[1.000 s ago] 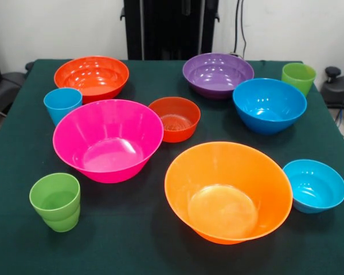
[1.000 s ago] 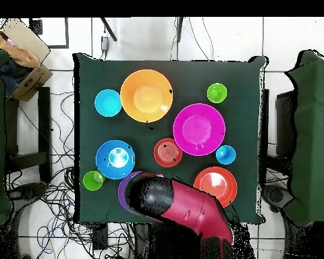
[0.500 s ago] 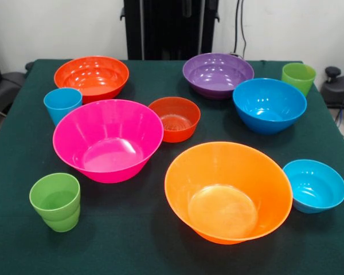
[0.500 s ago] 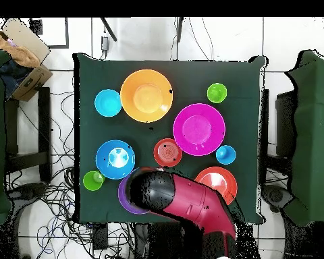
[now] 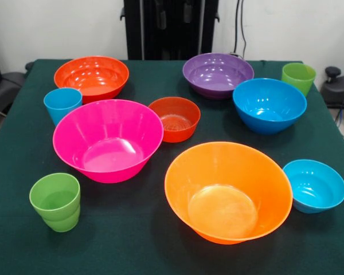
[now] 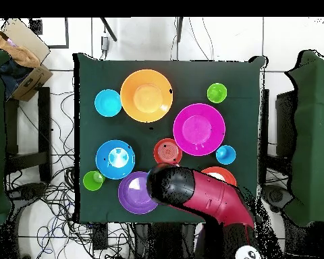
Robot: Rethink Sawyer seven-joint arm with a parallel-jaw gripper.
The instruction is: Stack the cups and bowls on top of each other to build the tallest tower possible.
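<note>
Glossy plastic throughout, so I judge everything light, stiff and slippery; thin rims look like the best hold. Front view: no tower yet, all pieces stand apart on the green table (image 5: 160,252). Pink bowl (image 5: 108,139) sits mid-left, orange bowl (image 5: 228,191) nearest, small red-orange bowl (image 5: 174,118) between them, purple bowl (image 5: 218,74) far back. Overhead view: my arm (image 6: 195,195) reaches between purple bowl and medium red-orange bowl (image 6: 222,174); my claw is hidden beneath it, so I cannot tell its state.

Dark green surface (image 5: 132,240) carries pink (image 5: 108,139), orange (image 5: 228,191), two red-orange (image 5: 92,76) (image 5: 174,118), purple (image 5: 218,74) and two blue bowls (image 5: 269,105) (image 5: 314,185); cups are sky blue (image 5: 62,104) and lime green (image 5: 55,201) (image 5: 298,77).
</note>
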